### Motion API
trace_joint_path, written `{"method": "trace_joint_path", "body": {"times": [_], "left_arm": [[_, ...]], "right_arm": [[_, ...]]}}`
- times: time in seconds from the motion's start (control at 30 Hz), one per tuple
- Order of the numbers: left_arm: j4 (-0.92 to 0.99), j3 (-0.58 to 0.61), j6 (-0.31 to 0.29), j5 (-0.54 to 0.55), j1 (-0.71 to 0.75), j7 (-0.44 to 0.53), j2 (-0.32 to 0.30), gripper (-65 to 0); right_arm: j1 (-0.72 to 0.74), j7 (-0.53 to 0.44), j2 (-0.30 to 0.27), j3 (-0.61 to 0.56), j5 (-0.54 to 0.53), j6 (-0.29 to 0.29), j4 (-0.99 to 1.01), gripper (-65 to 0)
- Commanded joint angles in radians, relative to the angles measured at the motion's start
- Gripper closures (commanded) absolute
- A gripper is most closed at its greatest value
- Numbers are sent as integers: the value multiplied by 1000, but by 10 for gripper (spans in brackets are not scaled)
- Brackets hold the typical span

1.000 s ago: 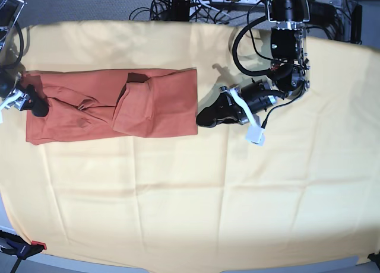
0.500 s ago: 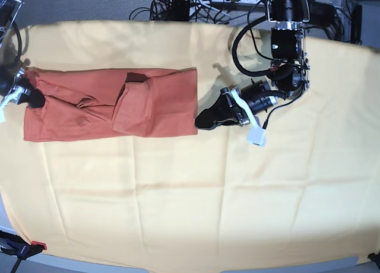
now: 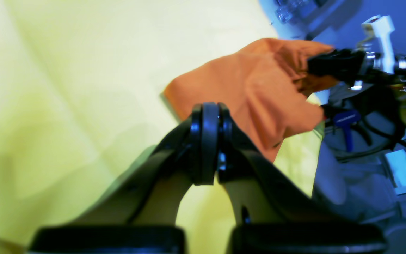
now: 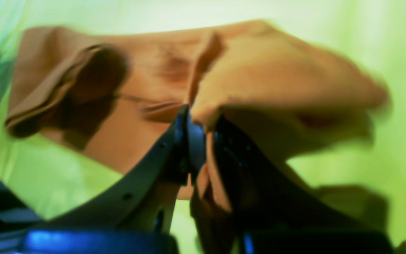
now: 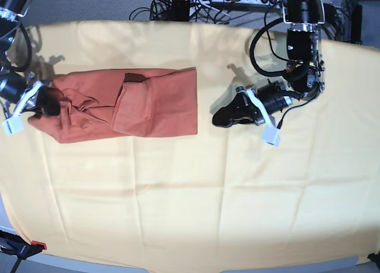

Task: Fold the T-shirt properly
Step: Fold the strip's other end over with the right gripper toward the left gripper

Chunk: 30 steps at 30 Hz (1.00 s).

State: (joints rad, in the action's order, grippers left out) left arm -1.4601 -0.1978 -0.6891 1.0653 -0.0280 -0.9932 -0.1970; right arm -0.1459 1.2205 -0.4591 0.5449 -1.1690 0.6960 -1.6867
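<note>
— Garment position?
— The T-shirt (image 5: 124, 104) lies folded into a long band on the bench (image 5: 190, 196), toward its far left part.
— Right pincer (image 4: 199, 141)?
— Clamped on the shirt's end, presumably to carry it over for the next fold. Only its wrist view shows fabric between the jaws.
— Left pincer (image 5: 222, 116)?
— Closed, empty, just beside the shirt's other edge; likely waiting.

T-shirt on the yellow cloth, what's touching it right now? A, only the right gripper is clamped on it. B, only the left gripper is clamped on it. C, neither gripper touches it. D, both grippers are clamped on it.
A: the right gripper is shut on an edge of the T-shirt, while the left gripper hovers shut and empty above the yellow cloth, apart from the shirt.
</note>
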Motion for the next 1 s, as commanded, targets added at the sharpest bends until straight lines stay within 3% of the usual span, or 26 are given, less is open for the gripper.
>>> {"method": "trace_joint_path", "body": {"times": [0.0, 0.23, 0.4, 0.67, 0.87, 0.9, 0.97], "left_arm": [[-19, -3, -9, 26, -19, 20, -22, 0], [-19, -3, -9, 41, -19, 19, -68, 0], [-19, -3, -9, 48, -19, 19, -90, 0], [-19, -3, -9, 48, -19, 19, -92, 0], [-19, -3, -9, 48, -19, 16, -91, 0], [-19, -3, -9, 48, -19, 16, -91, 0], [-19, -3, -9, 48, -19, 16, -91, 0]], "right_arm": [[6, -30, -1, 8, -38, 2, -64, 0], [-23, -31, 181, -2, -91, 2, -367, 0], [-23, -31, 278, -95, -63, 2, -388, 0], [-23, -94, 372, -362, 146, 2, -388, 0], [-22, -241, 398, -542, 424, 2, -377, 0], [-22, -269, 398, -569, 464, 2, -370, -23], [-21, -312, 398, -625, 518, -7, -357, -186]]}}
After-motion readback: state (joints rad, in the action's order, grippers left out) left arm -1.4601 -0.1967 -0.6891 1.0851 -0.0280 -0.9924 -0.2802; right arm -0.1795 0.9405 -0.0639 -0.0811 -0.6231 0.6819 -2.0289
